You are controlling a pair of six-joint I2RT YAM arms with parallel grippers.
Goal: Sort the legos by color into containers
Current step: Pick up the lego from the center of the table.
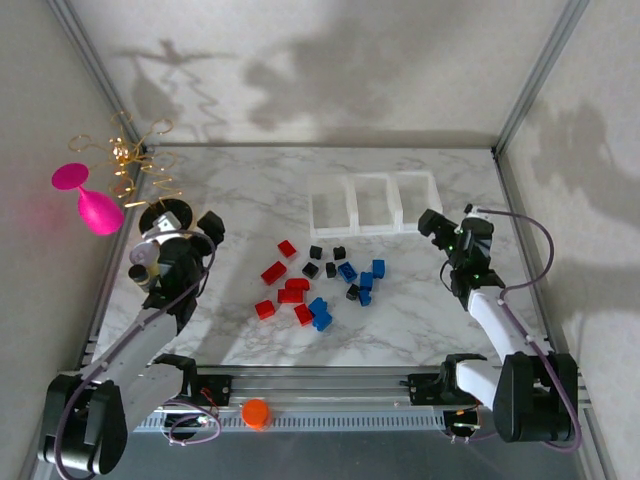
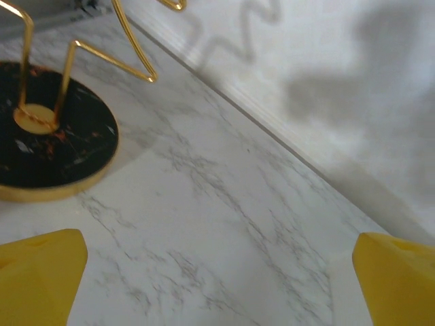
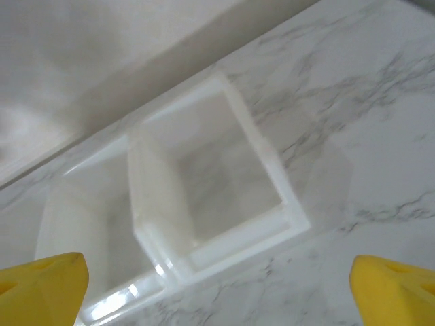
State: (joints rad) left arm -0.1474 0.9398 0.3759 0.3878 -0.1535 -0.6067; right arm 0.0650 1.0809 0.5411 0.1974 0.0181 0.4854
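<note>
Lying loose at the middle of the table (image 1: 250, 205), the legos (image 1: 290, 294) form rough clusters: red to the left, black toward the far side, blue to the right. All lie outside the containers (image 1: 372, 203), which stand in a row just beyond them. Left hand (image 1: 208, 228), fingers spread wide, hovers near a round black stand base (image 2: 61, 142). Right hand (image 1: 432, 222), fingers likewise spread, hangs beside the right-end container, gripping nothing.
</note>
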